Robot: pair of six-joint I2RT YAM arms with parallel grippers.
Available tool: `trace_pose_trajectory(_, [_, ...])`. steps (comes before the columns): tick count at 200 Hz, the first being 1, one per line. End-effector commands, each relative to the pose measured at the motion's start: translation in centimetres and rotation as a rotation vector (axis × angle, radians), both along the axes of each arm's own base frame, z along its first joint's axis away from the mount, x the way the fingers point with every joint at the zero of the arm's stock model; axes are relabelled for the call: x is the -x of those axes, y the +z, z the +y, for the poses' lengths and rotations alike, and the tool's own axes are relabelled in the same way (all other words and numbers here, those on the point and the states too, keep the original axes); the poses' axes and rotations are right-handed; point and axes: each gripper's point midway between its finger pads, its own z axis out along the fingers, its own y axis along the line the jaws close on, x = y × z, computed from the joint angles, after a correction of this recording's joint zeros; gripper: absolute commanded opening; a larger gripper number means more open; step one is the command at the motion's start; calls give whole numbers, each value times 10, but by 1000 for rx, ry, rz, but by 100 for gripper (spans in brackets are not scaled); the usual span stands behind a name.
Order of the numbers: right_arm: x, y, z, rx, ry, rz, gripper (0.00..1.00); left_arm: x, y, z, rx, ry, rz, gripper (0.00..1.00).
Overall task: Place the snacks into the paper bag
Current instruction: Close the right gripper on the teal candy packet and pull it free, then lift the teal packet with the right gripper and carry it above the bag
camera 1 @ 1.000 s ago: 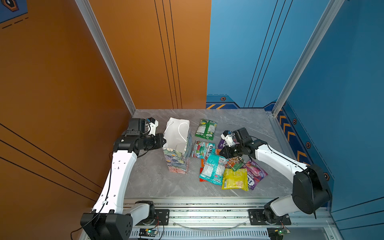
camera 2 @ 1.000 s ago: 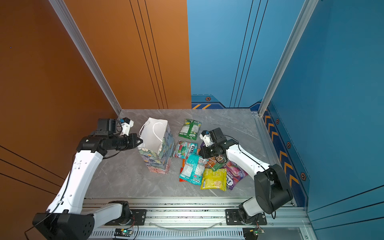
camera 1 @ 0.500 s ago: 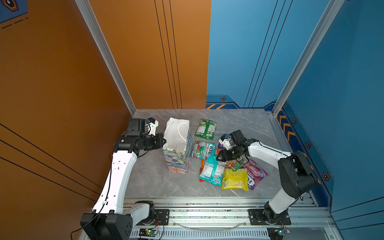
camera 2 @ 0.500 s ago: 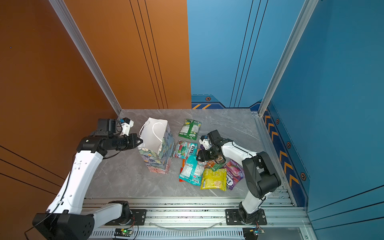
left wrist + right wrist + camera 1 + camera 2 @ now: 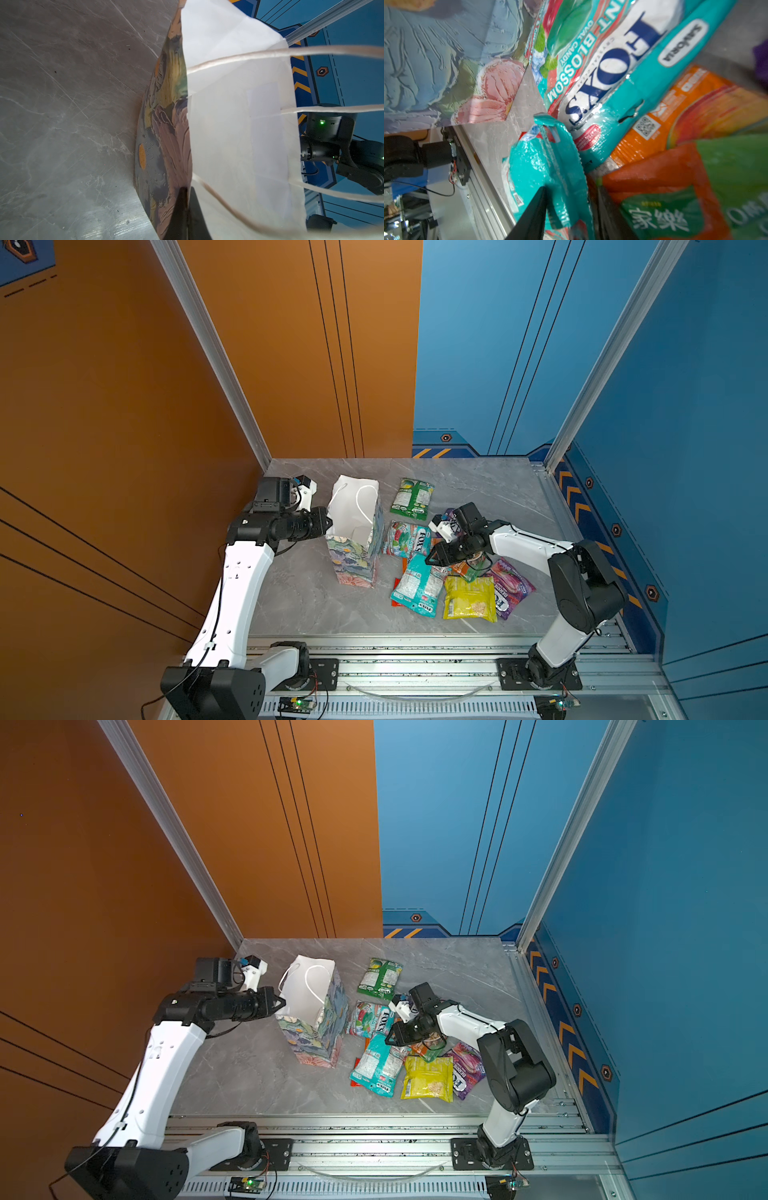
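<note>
Left gripper [image 5: 328, 522] [image 5: 187, 192] is clamped fully closed on the near side wall of the paper bag [image 5: 353, 556] [image 5: 316, 1040] at its rim, one finger outside on the floral print and one inside on the white. The bag stands upright on the grey table [image 5: 311, 605], mouth open, cord handles hanging loose, nothing visible inside. Right gripper [image 5: 430, 560] [image 5: 571, 188] is low over the pile with its jaws narrowed onto the crimped end of the teal packet [image 5: 417, 585] [image 5: 542, 166], a finger on each side of the seam. That end is curled up off the table while the rest lies flat. The snacks are all on the table, right of the bag in both top views. The red-green FOX'S packet [image 5: 407, 539] lies just beside the bag and the green packet [image 5: 411, 498] sits apart toward the back wall. The yellow packet [image 5: 469, 598] and the purple packet [image 5: 509, 589] lie at the front, and the orange packet [image 5: 695, 104] is under the right arm.
</note>
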Motion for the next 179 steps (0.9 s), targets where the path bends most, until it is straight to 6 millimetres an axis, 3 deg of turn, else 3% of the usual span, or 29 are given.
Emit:
trace_pose_trajectory(1, [3, -1, 6, -31, -11, 29, 7, 4, -4, -1, 16, -7, 15, 0])
trace_pose_trajectory(6, [1, 3, 8, -41, -14, 23, 0, 4, -3, -1, 16, -5, 12, 0])
trace_pose_trajectory(19, [-4, 19, 13, -85, -28, 19, 0, 4, -3, -1, 16, -6, 11, 0])
trace_pose_trajectory(44, [-15, 68, 24, -190, -50, -46, 0, 5, -1, -1, 16, -5, 6, 0])
trace_pose_trajectory(67, [-21, 105, 24, -209, -73, -113, 0, 5, -1, 0, 14, -3, 5, 0])
trace_pose_trajectory(179, [-42, 228, 12, -238, -360, -290, 0, 2, -1, -2, 33, 5, 5, 0])
